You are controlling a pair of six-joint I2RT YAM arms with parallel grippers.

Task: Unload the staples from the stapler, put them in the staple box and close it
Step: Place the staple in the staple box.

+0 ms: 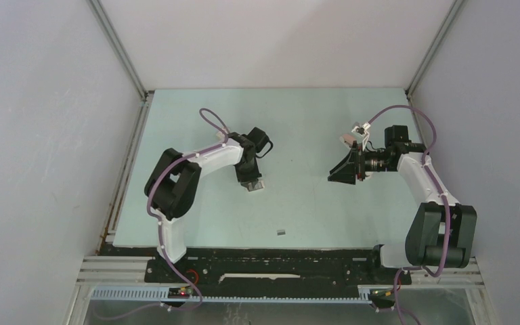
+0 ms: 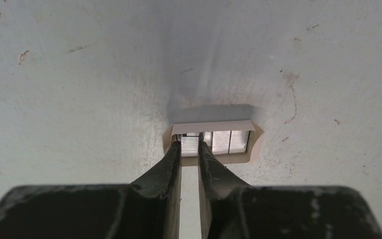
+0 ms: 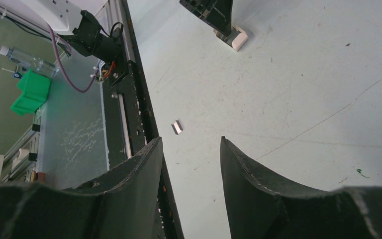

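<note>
Staples (image 1: 281, 231) lie close to the table's (image 1: 196, 223) near edge.

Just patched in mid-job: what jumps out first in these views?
The left gripper, mid-table left, pinches a shiny staple strip inside a small open cream box. One loose staple strip lies near the front edge, and the right gripper hangs open and empty on the right.

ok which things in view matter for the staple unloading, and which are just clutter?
Job: staple strips in the small box; loose strip on the table; left gripper at the box.
Lying about: green bin, clear bottle, both off the table.
</note>
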